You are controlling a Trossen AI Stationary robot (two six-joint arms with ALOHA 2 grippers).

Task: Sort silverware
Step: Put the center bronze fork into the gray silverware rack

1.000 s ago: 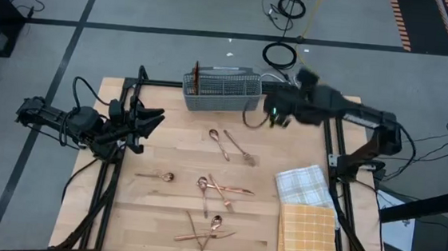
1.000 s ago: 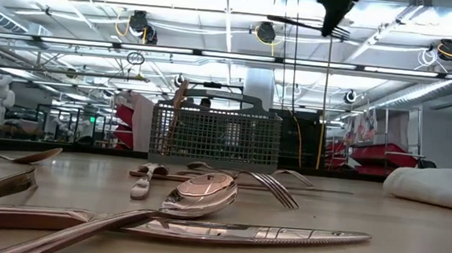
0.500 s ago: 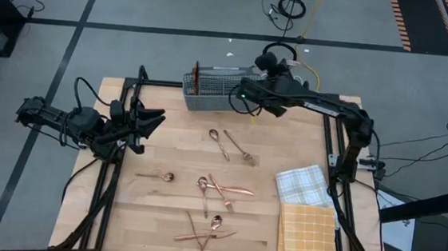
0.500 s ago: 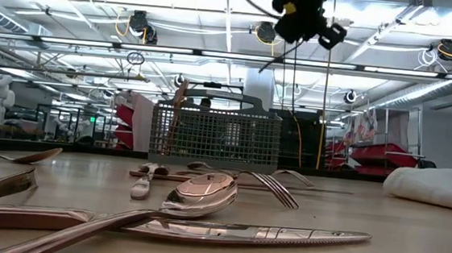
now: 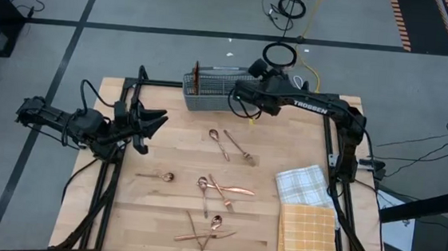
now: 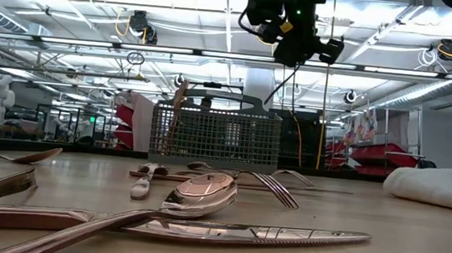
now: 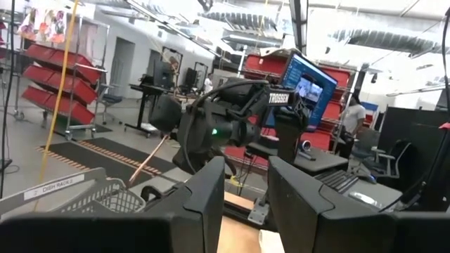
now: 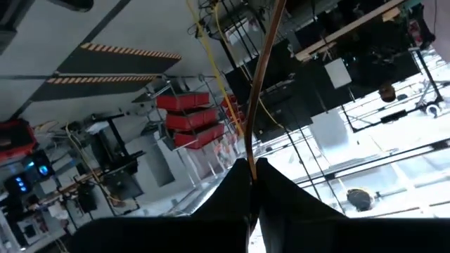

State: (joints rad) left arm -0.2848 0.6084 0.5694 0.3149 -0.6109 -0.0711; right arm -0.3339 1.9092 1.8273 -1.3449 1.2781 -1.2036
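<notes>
The high view looks straight down from well above on the whole wooden table (image 5: 182,150), with the grey mesh caddy (image 5: 220,91) at twelve o'clock. The low view sits at tabletop height at six o'clock, facing twelve o'clock, close to the nearest silverware (image 6: 179,212), and shares that caddy (image 6: 215,137). Each wrist view looks past its own fingers into the room; the left one also shows the caddy (image 7: 77,200).

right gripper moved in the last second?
Yes. The right gripper, shut on a copper utensil, has swung left toward the grey mesh caddy.
</notes>
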